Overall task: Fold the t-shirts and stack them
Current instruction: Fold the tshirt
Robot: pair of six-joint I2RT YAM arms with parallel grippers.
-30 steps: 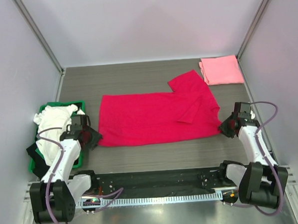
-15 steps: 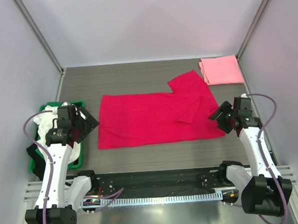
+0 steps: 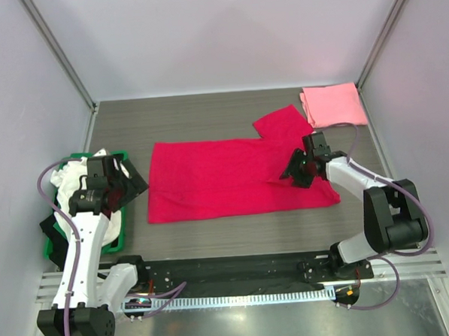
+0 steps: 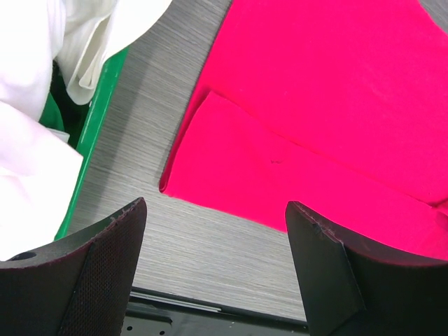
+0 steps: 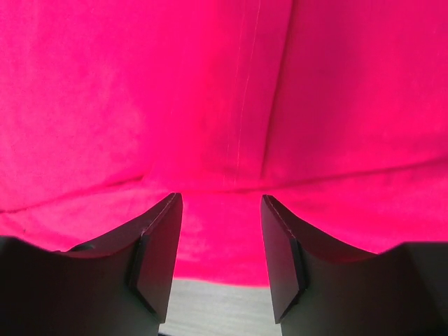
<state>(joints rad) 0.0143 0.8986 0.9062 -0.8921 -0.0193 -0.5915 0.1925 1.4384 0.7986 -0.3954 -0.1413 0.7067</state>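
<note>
The crimson-red t-shirt (image 3: pixel 225 175) lies folded lengthwise on the table, with a sleeve sticking out at the upper right. It fills the right wrist view (image 5: pixel 210 91) and shows in the left wrist view (image 4: pixel 336 105). The light pink t-shirt (image 3: pixel 333 105) lies folded at the back right. The white t-shirt (image 3: pixel 78 176) sits in the green crate (image 3: pixel 73 162). My right gripper (image 3: pixel 294 170) is open over the red shirt's right part, holding nothing. My left gripper (image 3: pixel 135 185) is open and empty, just left of the red shirt's left edge.
The green crate (image 4: pixel 94 133) stands at the left edge with white cloth (image 4: pixel 35 105) spilling over it and dark cloth (image 3: pixel 53 239) beside it. A black rail (image 3: pixel 230 269) runs along the near edge. Grey walls enclose the table.
My right gripper has let go of the shirt's lower right corner and moved left onto the red shirt. My left gripper has risen and drawn back from the shirt's left corner.
</note>
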